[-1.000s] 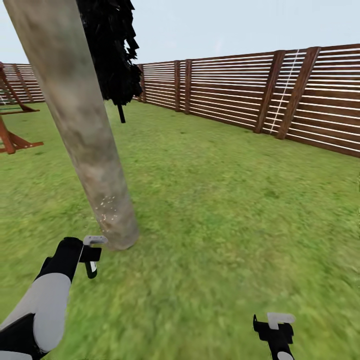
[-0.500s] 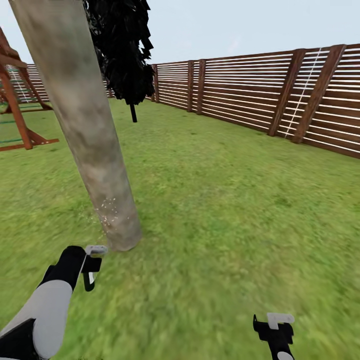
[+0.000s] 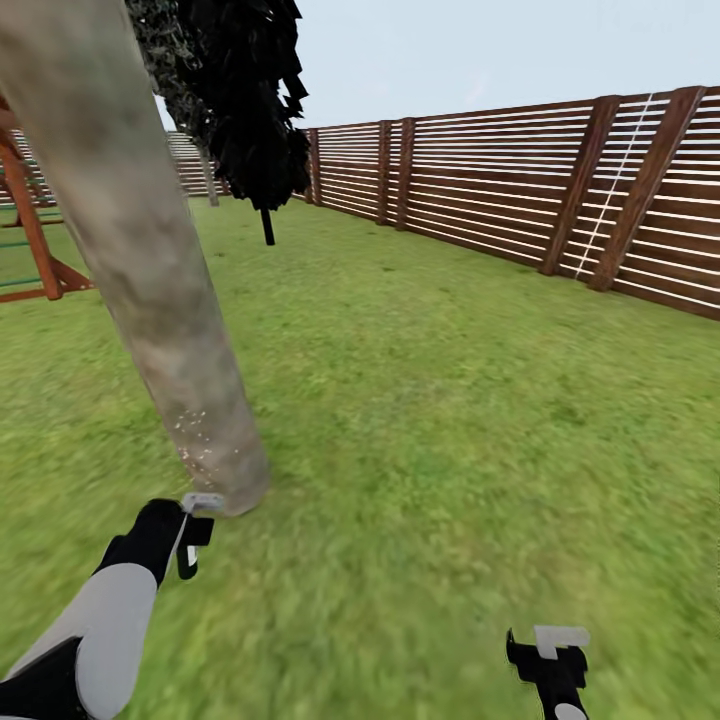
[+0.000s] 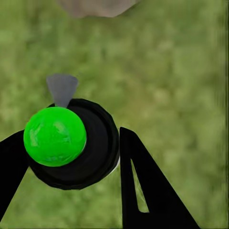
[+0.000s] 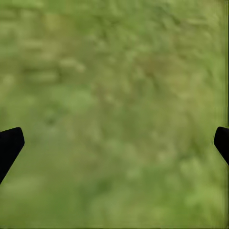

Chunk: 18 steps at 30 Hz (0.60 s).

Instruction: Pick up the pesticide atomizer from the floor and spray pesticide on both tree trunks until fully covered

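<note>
At the lower left of the head view I have the left gripper (image 3: 190, 535) low over the grass, its jaws pinching the pesticide atomizer, a black round-bodied bottle with a bright green ball top and a small grey nozzle (image 4: 71, 143). In the left wrist view the black fingers (image 4: 143, 186) sit against either side of the body, and the nozzle points toward the trunk base at that frame's upper edge. I judge the bottle to be rigid, light plastic and fairly smooth, so a hold across the wide black body below the green cap looks safest; gripping the rounded top would likely slip. At the lower right of the head view the right gripper (image 3: 548, 655) hangs over bare lawn with its jaws spread wide, nothing between them.

Just beyond the atomizer, the thick pale grey-beige mottled tree trunk (image 3: 150, 290) rises toward the upper left, with fine white pesticide specks (image 3: 195, 440) only near its foot; most of the column looks untreated. Farther off stand a dark ragged-leaved tree (image 3: 250, 100) and the brown slatted wooden fence (image 3: 500, 190).
</note>
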Available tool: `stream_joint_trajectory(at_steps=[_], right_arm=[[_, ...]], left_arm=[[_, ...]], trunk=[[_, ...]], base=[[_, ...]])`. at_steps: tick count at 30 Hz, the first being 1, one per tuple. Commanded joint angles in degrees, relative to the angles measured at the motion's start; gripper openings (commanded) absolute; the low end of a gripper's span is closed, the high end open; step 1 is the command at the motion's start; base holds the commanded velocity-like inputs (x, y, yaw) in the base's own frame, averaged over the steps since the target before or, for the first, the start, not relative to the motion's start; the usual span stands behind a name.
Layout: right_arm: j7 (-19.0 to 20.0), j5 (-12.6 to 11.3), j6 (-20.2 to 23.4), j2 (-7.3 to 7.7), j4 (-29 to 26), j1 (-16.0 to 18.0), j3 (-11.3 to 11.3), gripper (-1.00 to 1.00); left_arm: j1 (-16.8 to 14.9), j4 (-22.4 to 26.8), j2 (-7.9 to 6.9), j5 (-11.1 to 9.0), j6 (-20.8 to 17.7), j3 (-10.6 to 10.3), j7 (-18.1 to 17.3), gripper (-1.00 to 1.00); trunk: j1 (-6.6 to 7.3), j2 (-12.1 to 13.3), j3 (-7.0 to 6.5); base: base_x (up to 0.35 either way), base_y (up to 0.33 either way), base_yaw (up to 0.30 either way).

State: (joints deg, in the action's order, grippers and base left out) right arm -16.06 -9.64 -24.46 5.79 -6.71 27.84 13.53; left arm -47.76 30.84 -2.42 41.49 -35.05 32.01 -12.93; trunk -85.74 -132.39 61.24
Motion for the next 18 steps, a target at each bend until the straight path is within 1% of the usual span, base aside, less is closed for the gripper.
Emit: stream_joint_trajectory(at_steps=[1, 7, 10, 12, 13, 14, 18], right_arm=[[-0.1, -0.6, -0.1, 0.01, 0.0, 0.0, 0.5, 1.0], [-0.1, -0.6, -0.2, 0.01, 0.0, 0.0, 0.5, 1.0], [-0.1, -0.6, -0.2, 0.01, 0.0, 0.0, 0.5, 1.0], [-0.1, -0.6, -0.2, 0.01, 0.0, 0.0, 0.5, 1.0], [-0.1, -0.6, -0.1, 0.01, 0.0, 0.0, 0.5, 1.0], [-0.1, -0.6, -0.2, 0.01, 0.0, 0.0, 0.5, 1.0], [-0.1, -0.6, -0.2, 0.01, 0.0, 0.0, 0.5, 1.0]], left_arm=[[-0.1, 0.1, 0.05, 0.6, -0.1, 0.3, -0.5, -1.0], [-0.1, 0.1, 0.13, 0.6, -0.1, 0.4, -0.5, -1.0], [-0.1, 0.1, 0.1, 0.5, -0.1, 0.4, -0.5, -1.0], [0.0, 0.1, 0.03, -1.5, 0.0, 0.4, -0.5, -1.0], [0.0, 0.1, -0.05, -3.2, 0.0, 0.3, -0.5, -1.0], [0.0, 0.1, -0.05, -3.8, 0.1, 0.3, -0.5, -1.0], [0.0, 0.1, -0.07, -3.9, 0.1, 0.3, -0.5, -1.0]], trunk=[[-0.01, 0.0, 0.05], [-0.01, 0.0, 0.05], [-0.01, 0.0, 0.05], [-0.01, 0.0, 0.05], [-0.01, 0.0, 0.05], [-0.01, 0.0, 0.05], [-0.01, 0.0, 0.05]], base=[[0.153, -0.243, 0.0], [0.147, -0.246, 0.0], [0.049, -0.268, 0.078], [0.008, -0.276, 0.217], [0.001, -0.277, 0.267], [0.0, -0.277, 0.276], [0.045, -0.277, 0.277]])
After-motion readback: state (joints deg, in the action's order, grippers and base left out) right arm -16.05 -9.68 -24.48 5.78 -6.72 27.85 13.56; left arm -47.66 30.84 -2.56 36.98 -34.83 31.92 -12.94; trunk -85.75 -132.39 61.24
